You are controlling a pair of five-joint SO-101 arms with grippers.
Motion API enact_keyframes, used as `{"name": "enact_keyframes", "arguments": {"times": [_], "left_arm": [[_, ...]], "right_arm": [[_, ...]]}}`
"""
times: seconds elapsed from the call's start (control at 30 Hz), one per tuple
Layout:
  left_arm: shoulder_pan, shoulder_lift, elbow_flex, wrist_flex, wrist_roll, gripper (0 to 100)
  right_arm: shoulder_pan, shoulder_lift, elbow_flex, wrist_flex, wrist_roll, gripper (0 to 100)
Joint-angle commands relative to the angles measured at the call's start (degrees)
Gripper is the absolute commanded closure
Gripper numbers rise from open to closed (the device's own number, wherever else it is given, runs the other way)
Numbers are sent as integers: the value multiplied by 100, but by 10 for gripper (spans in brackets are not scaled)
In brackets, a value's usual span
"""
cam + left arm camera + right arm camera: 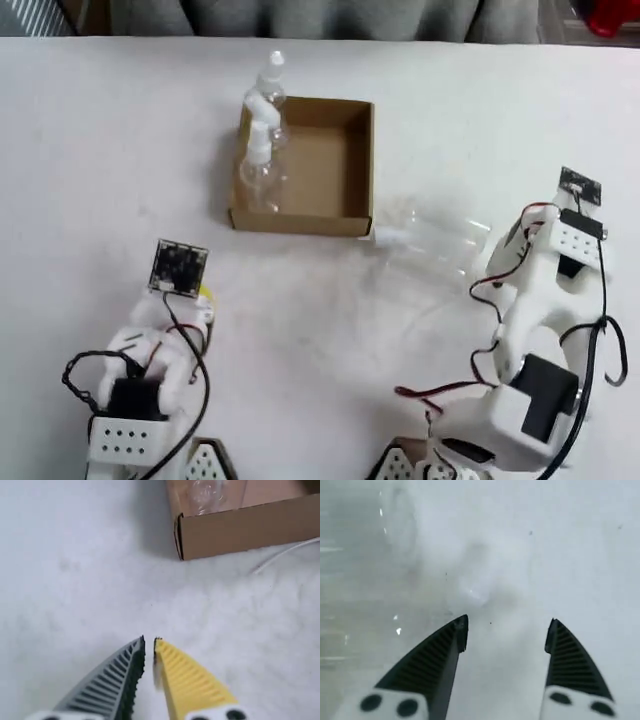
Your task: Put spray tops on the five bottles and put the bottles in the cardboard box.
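Note:
The cardboard box [330,165] stands open at the table's middle. Three clear bottles with white spray tops stand upright along its left wall, one at the far corner [268,88], one nearer and one between them. Two more clear bottles lie on their sides on the table just right of the box. My left gripper [149,642], with one grey and one yellow finger, hovers shut and empty over bare table short of the box corner [240,527]. My right gripper [507,627] is open above the table, holding nothing, with a blurred clear bottle [360,580] beside it.
A thin white tube [285,555] lies on the table by the box's near wall. The left arm [150,380] sits at the near left, the right arm [540,330] at the near right. White table [100,150] spreads left of the box.

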State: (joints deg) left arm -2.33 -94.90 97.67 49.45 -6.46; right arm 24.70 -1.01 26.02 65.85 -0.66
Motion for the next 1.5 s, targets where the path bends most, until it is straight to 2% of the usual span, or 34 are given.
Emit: {"name": "enact_keyframes", "arguments": {"times": [0.0, 0.27, 0.5, 0.57, 0.67, 0.7, 0.77, 0.87, 1.07, 1.2, 1.37, 1.47], "left_arm": [[-57, -127, -26, 18, -62, 962], [-66, -127, -26, 18, -62, 962], [-66, -127, -26, 18, -62, 962], [-66, -127, -26, 18, -62, 962], [-66, -127, -26, 18, -62, 962], [-66, -127, -26, 18, -62, 962], [-66, -127, -26, 18, -62, 962], [-66, -127, -26, 18, -62, 962], [-66, -127, -26, 18, -62, 962], [-66, -127, -26, 18, -62, 962], [-66, -127, -26, 18, -62, 962], [-66, -127, -26, 18, -62, 962]], "right_arm": [[-31, 163, -360, -295, -202, 776], [-295, 936, -369, -1218, -202, 776], [-303, 1042, -360, -1209, -202, 779], [-286, 1042, -360, -1209, -202, 824], [-277, 1033, -360, -1209, -193, 983], [-277, 1015, -360, -1182, -193, 989], [-268, 980, -378, -927, -185, 951], [-224, 901, -747, -338, -149, 988], [180, 778, -1943, 901, -114, 984], [321, 778, -2637, 1763, 237, 984], [171, 769, -3499, 3248, 316, 984], [-31, 523, -3534, 3301, 308, 984]]}}
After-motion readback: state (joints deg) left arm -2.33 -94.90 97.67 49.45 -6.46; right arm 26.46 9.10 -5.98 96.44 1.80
